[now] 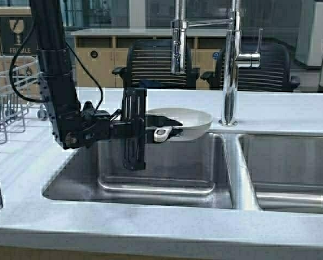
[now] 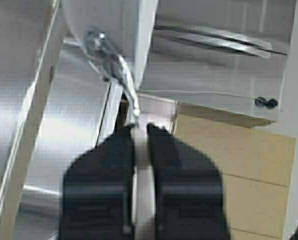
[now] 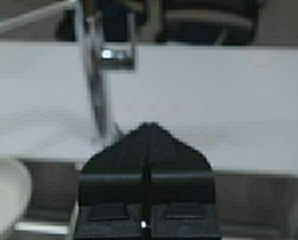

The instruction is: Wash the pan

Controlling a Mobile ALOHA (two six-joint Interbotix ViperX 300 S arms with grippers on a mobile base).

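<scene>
The cream pan [image 1: 187, 121] hangs level over the back of the left sink basin [image 1: 161, 173], below the pull-down spray head [image 1: 177, 49]. My left gripper [image 1: 169, 130] reaches in from the left and is shut on the pan's short handle [image 1: 161, 134]. In the left wrist view the handle [image 2: 140, 150] runs between the two black fingers [image 2: 109, 170], with the pan's underside [image 2: 114, 30] beyond them. My right gripper [image 3: 148, 131] is shut on nothing; it faces the counter and the faucet stem [image 3: 96, 85], and the pan's rim [image 3: 4, 195] shows at one side.
A tall chrome faucet [image 1: 230, 65] stands on the counter between the two basins. The right basin [image 1: 291, 173] lies beside the left one. A wire dish rack [image 1: 4, 103] sits on the counter at the far left. Two black office chairs [image 1: 161, 62] stand behind the counter.
</scene>
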